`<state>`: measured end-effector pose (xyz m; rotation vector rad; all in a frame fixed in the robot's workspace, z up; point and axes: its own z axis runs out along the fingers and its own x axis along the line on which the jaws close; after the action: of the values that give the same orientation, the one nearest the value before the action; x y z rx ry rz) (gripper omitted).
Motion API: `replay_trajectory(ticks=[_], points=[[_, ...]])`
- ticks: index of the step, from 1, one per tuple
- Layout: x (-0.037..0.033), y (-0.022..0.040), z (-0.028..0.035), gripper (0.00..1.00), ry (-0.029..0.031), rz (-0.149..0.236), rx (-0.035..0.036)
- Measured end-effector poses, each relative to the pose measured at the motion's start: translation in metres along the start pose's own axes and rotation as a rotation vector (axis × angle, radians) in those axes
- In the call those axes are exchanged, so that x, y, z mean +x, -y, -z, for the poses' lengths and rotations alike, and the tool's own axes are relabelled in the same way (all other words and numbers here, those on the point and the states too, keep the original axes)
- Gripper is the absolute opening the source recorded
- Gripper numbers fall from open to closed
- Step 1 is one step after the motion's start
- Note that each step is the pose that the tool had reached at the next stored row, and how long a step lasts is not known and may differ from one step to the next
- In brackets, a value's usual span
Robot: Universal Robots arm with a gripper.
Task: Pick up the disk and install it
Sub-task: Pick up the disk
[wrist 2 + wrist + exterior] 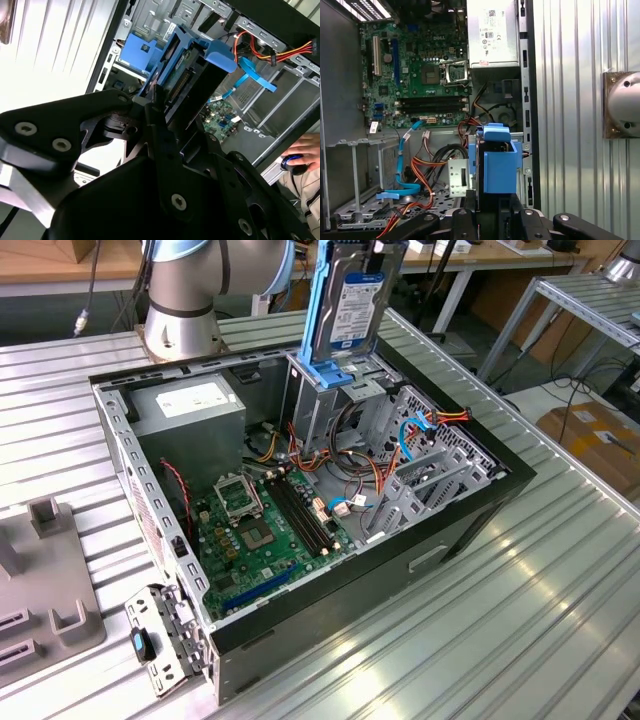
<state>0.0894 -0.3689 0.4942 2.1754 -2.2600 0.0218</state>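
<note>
The disk [356, 302], a silver drive with a white-and-blue label in blue plastic side rails, hangs upright over the open computer case [470, 520]. My gripper [368, 248] is shut on its upper end. The disk's lower blue end sits just above the metal drive bay [325, 410] at the case's back. In both wrist views the black fingers clamp the disk [186, 75] [497, 165] edge-on, with the gripper [182, 120] [495, 212] behind it and the case interior beyond.
Inside the case lie a grey power-supply box [190, 405], a green motherboard [260, 530] and orange and blue cables [400, 455]. The arm's base [185, 310] stands behind the case. A grey fixture [45, 590] and a metal latch bracket [160, 640] lie at the exterior view's left. A person's hand [302, 150] rests beside the case.
</note>
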Motion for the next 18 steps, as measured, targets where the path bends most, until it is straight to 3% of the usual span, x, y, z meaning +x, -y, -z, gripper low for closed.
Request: replay_trajectory(ticks=[14, 18], points=[[0.0123, 0.0005, -0.0003, 0.35, -0.005, 0.0, 0.0002], [0.0196, 0.0008, -0.0005, 0.35, -0.0061, 0.0, 0.0002]])
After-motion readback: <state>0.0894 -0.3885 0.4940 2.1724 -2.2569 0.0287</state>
